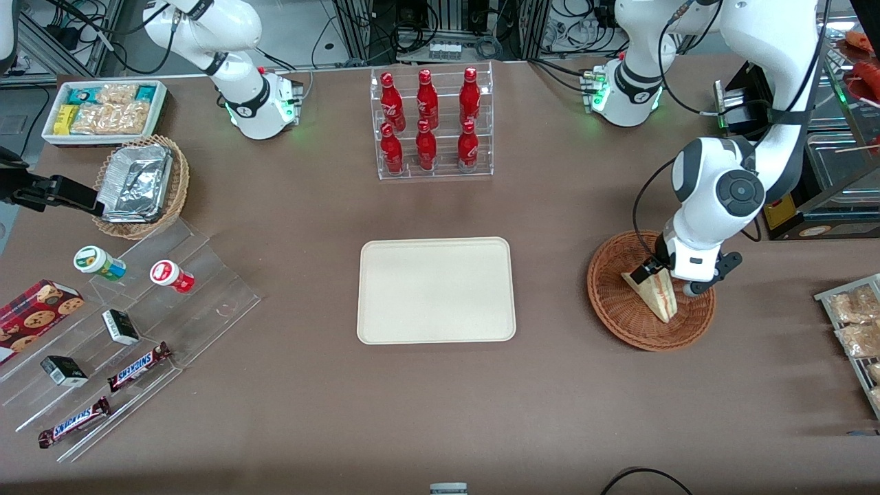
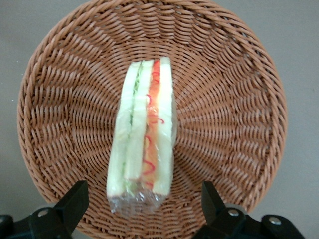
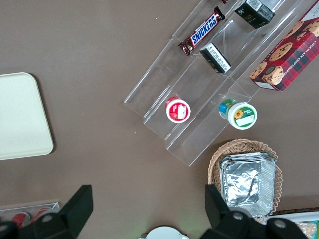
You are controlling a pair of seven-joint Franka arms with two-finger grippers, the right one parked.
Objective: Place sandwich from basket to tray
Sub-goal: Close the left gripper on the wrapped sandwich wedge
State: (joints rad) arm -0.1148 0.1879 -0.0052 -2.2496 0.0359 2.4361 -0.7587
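Note:
The sandwich (image 1: 653,297), a wrapped white-bread wedge with red, pink and green filling, lies in the round reddish-brown wicker basket (image 1: 612,311) toward the working arm's end of the table. My left gripper (image 1: 670,282) hangs low over the basket, open. In the left wrist view the sandwich (image 2: 144,124) lies in the middle of the basket (image 2: 239,114), and its wrapped end sits between my gripper's (image 2: 143,204) spread black fingers (image 2: 75,203), with a gap on each side. The cream rectangular tray (image 1: 436,290) lies bare at the table's middle, beside the basket.
A clear rack of red bottles (image 1: 432,124) stands farther from the camera than the tray. A clear stepped stand with snacks (image 1: 124,330), a foil-filled wicker basket (image 1: 141,185) and a white snack box (image 1: 103,110) lie toward the parked arm's end. A wire rack of packaged snacks (image 1: 856,330) lies beside the basket.

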